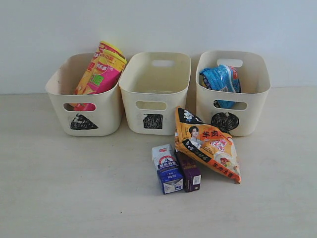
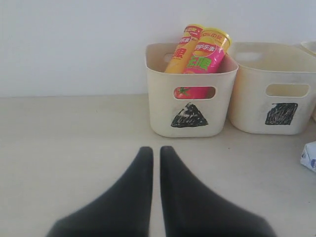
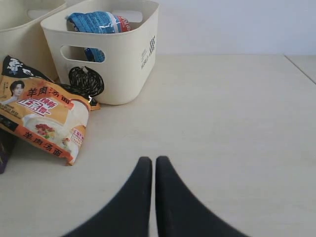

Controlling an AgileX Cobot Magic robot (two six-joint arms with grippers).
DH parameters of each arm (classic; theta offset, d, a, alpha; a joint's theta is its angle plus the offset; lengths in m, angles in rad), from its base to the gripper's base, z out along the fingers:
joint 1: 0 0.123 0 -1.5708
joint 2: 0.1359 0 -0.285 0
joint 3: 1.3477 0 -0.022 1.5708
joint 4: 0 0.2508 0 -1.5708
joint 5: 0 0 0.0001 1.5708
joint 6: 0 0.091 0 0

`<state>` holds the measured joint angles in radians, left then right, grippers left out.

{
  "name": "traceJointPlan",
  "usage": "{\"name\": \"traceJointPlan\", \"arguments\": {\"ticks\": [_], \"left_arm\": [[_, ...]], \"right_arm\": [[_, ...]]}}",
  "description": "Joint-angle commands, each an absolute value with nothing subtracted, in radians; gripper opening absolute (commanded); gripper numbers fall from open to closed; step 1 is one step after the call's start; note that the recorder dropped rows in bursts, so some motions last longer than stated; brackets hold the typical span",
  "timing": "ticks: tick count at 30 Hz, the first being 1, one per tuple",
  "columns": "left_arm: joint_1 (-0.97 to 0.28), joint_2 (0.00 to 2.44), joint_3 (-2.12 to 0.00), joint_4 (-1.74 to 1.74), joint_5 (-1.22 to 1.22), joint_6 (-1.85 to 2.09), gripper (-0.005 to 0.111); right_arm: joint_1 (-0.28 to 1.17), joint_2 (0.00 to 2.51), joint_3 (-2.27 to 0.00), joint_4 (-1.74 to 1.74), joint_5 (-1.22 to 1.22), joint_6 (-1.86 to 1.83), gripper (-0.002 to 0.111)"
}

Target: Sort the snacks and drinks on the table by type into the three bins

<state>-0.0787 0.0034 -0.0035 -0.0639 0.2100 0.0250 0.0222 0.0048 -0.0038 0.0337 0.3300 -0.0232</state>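
Note:
Two chip canisters, yellow-red [image 1: 96, 62] and pink-yellow [image 1: 105, 74], lean in the triangle bin [image 1: 84, 122]. The square bin [image 1: 153, 101] holds nothing I can see. In the circle bin [image 1: 250, 99] lies the blue bag [image 1: 220, 79]. Against that bin's front leans the orange-black bag with a face [image 1: 208, 144]. Side by side on the table [image 1: 74, 188] lie the white-and-blue carton [image 1: 167, 168] and the dark purple carton [image 1: 189, 172]. Neither gripper shows in the exterior view. My left gripper [image 2: 156, 150] is shut and empty, well above the table before the triangle bin [image 2: 190, 116]. My right gripper [image 3: 150, 160] is shut, empty, beside the orange-black bag [image 3: 44, 116].
A white wall rises right behind the three bins. The table's right edge [image 3: 301, 66] shows in the right wrist view. A corner of the white-and-blue carton [image 2: 309, 156] appears at the edge of the left wrist view.

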Motion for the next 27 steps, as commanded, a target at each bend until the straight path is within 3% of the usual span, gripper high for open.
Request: {"name": "traceJointPlan", "arguments": {"ticks": [1,27], "left_arm": [[-0.069,0.000,0.000,-0.062,0.222,0.007,0.004],[-0.063,0.000,0.000,-0.062,0.297,0.016,0.004]], "right_arm": [[0.019,0.000,0.000,0.031,0.325,-0.023,0.000],[0.019,0.000,0.000,0.031,0.323,-0.023,0.000]]}}
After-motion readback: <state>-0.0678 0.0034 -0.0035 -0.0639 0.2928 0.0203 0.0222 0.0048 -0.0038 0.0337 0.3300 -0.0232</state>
